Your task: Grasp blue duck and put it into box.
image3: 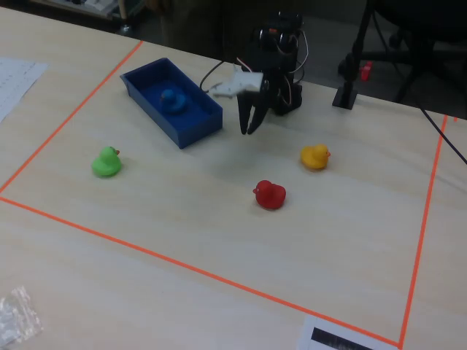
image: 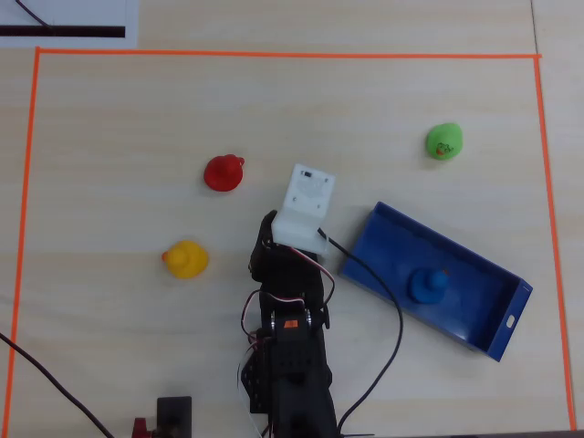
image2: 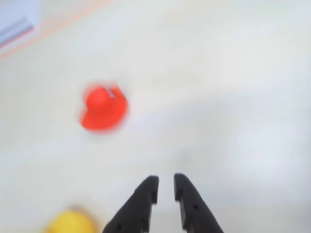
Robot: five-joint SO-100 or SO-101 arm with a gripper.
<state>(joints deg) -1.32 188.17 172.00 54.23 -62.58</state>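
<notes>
The blue duck (image: 427, 285) sits inside the box (image: 497, 339), a long blue tray lying at an angle at the right of the overhead view. In the fixed view the duck (image3: 171, 98) is in the box (image3: 191, 130) at the upper left. My gripper (image3: 248, 131) hangs point-down above bare table just left of the box in the overhead view, touching neither. In the blurred wrist view its jaws (image2: 165, 180) stand nearly together with nothing between them. In the overhead view the white wrist housing (image: 306, 205) hides the fingers.
A red duck (image: 224, 172) (image2: 102, 108) (image3: 269, 195), a yellow duck (image: 185, 259) (image2: 70, 222) (image3: 314, 156) and a green duck (image: 444, 140) (image3: 106, 162) stand on the table. Orange tape (image: 274, 53) borders the area. The arm base (image: 287, 365) is at the bottom.
</notes>
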